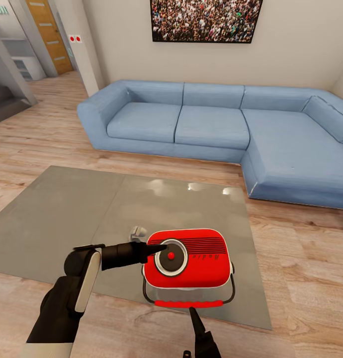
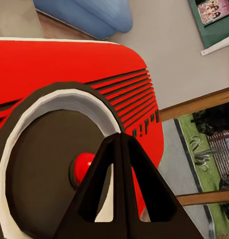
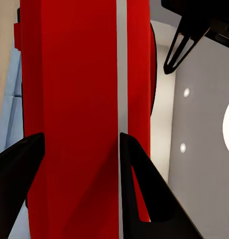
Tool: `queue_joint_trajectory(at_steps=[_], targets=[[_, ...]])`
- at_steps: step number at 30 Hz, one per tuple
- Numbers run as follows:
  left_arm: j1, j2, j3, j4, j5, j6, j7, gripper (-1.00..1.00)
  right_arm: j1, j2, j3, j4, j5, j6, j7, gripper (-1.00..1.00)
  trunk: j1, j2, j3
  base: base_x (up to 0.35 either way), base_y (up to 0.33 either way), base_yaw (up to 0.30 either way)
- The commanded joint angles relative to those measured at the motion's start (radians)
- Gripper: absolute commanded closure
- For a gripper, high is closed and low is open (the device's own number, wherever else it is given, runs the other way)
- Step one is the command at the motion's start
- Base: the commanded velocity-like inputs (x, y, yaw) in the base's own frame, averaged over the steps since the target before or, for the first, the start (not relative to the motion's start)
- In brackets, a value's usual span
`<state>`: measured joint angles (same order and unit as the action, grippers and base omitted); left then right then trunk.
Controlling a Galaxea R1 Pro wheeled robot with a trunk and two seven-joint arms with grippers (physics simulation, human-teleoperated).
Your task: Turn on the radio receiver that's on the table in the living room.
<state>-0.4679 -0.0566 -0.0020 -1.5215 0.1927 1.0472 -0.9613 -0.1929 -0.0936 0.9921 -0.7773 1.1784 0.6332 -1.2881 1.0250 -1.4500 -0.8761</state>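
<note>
1. Living room: light wood floor [image 1: 300,258], big blue corner sofa [image 1: 211,127] along the far wall, framed crowd photo [image 1: 206,20] above it.
2. The table [image 1: 67,219] sat low in front of the sofa, glossy grey top in two panels, lamp glare on the far side.
3. The radio receiver [image 1: 191,261] was above the table's near right part, face tilted up toward the head camera, red handle bar [image 1: 189,303] hanging at its near edge. Can't tell whether its base touched the top.
4. Right gripper [image 3: 82,144] came in from below the radio: fingers spread, one on each side of the red body, closing on it. White band ran between them in the right wrist view.
5. Left gripper [image 1: 159,247] reached in from the left, fingers pressed together into a single point, tip over the dark face of the dial [image 1: 170,256] in the head view.
6. In the left wrist view the joined fingertips [image 2: 120,144] lay over the dial's silver ring, just beside the red centre knob [image 2: 83,164].
</note>
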Motion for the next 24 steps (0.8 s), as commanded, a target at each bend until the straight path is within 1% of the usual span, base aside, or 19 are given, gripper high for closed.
queue_joint_trajectory(at_steps=[1,3,5,9,13,24], targets=[[0.0,0.0,-0.012,0.001,-0.001,0.0,0.003,1.0,0.0,0.0,0.0,-0.001,0.003,0.003,-0.001,1.0,0.0,0.0,0.0,0.0,0.0,0.0],[0.0,-0.001,-0.027,0.001,-0.01,0.0,0.004,1.0,0.0,0.0,0.0,-0.001,0.003,0.003,-0.001,1.0,0.0,0.0,0.0,0.0,0.0,0.0],[0.0,-0.006,-0.047,0.001,-0.044,0.0,0.005,1.0,0.0,0.0,0.0,-0.001,0.003,0.004,0.0,1.0,0.0,0.0,0.0,0.0,0.0,0.0],[0.0,-0.013,-0.052,0.002,-0.067,0.0,0.006,1.0,0.0,0.0,0.0,0.0,0.003,0.004,0.0,1.0,0.0,0.0,0.0,0.0,0.0,0.0],[0.0,-0.014,-0.053,0.003,-0.073,0.0,0.007,1.0,0.0,0.0,-0.001,0.0,0.003,0.003,0.001,1.0,0.0,0.0,0.0,0.0,0.0,0.0],[0.0,-0.015,-0.04,0.005,-0.075,0.0,0.007,1.0,0.0,0.0,-0.001,0.0,0.003,0.005,0.001,1.0,0.0,0.0,0.0,0.0,0.0,0.0]])
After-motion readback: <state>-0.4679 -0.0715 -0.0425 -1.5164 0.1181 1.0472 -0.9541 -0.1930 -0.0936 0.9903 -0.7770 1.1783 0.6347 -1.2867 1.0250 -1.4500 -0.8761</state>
